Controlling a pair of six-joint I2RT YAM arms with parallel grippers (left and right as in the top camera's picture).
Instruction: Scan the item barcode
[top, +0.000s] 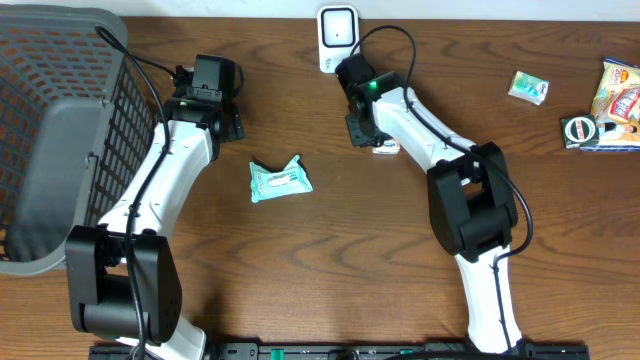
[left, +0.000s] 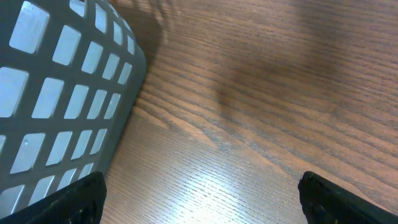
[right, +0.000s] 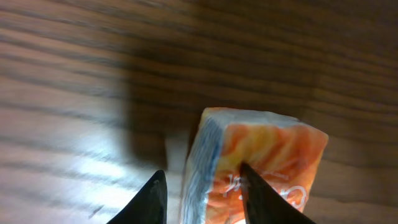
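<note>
Barcode scan, early stage: item at the right gripper, apparently not yet shown to the scanner.
Wood-grain table (top: 330, 250); grey lattice plastic basket (top: 60, 45); left gripper (left: 199, 202), fingers wide apart, empty; white boxy scanner (top: 338, 35); right gripper (right: 202, 174), fingers set close about a glossy orange-and-white packet (right: 273, 146) near the scanner; clamped or not, cannot tell. Presenting the barcode is left to do.

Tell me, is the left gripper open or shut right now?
Open. In the left wrist view the left gripper shows its fingers far apart at the bottom corners, with only bare table between them.
</note>
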